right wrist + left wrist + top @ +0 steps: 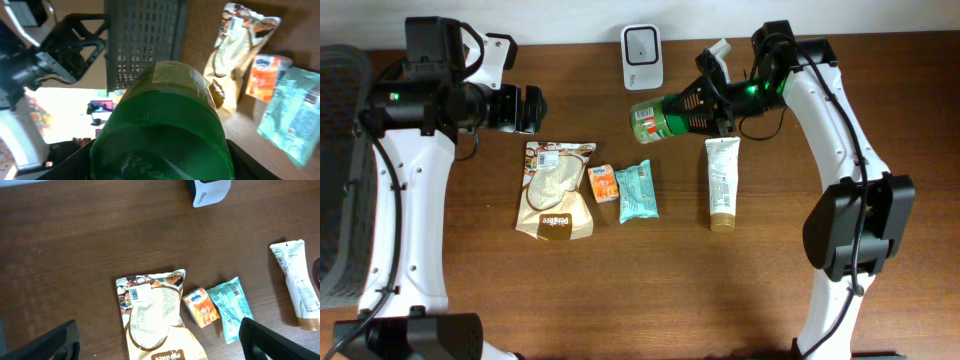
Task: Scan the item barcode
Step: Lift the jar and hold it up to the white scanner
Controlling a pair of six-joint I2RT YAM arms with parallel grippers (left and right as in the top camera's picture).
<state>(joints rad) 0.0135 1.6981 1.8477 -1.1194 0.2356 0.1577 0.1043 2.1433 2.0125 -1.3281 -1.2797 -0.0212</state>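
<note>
**Green bottle (658,117) held in your right claw (705,103), just in front of the scanner (642,57) at the bench's (620,300) far edge.**

Your right claw is half closed around the bottle's end nearer the right edge. The bottle juts from it toward the left edge, lying level, its long axis along the far edge. Your right arm is much the nearer to the scanner. Your left claw (535,108) hangs wide open and empty.
</note>
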